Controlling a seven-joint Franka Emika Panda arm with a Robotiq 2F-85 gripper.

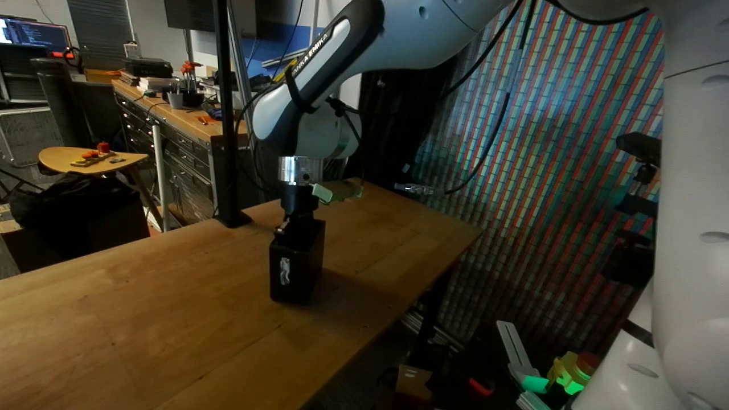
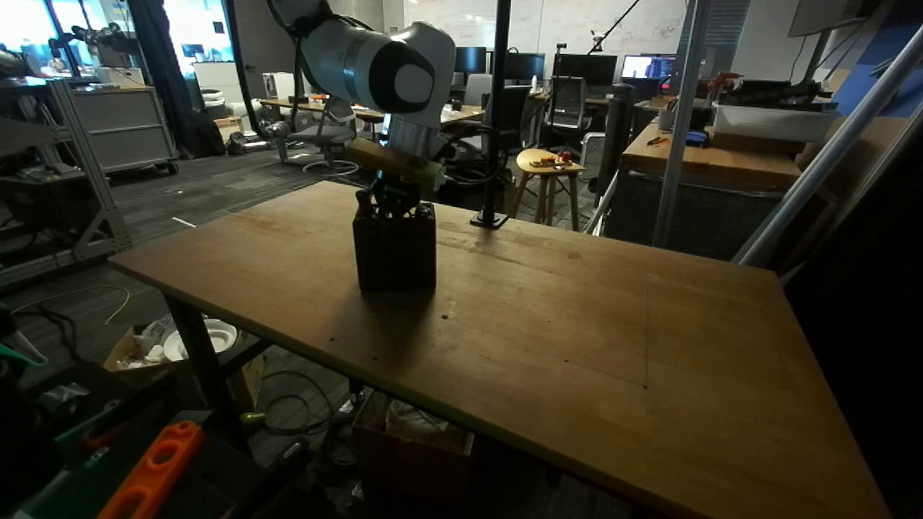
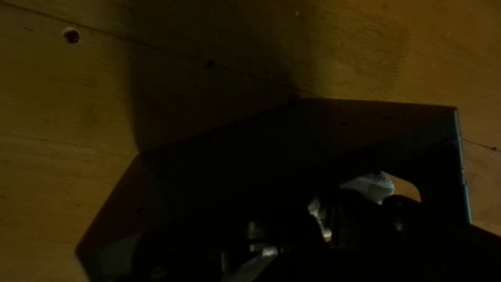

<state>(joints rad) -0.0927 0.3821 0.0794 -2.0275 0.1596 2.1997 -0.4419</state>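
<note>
A tall black box with a small whitish mark on its side stands upright on the wooden table. It shows in both exterior views. My gripper points straight down at the box's top, and its lower parts reach to or below the rim, so the fingertips are hidden. In the wrist view the box's dark side fills the middle, and the fingers are lost in black shadow. A pale grey shape shows through a rounded gap in the box; what it is I cannot tell. Whether the fingers grip anything is not visible.
A black post rises from a base at the table's far edge. Behind stand a wooden workbench with drawers and a small stool bearing colored pieces. A cardboard box sits beneath the table's near edge.
</note>
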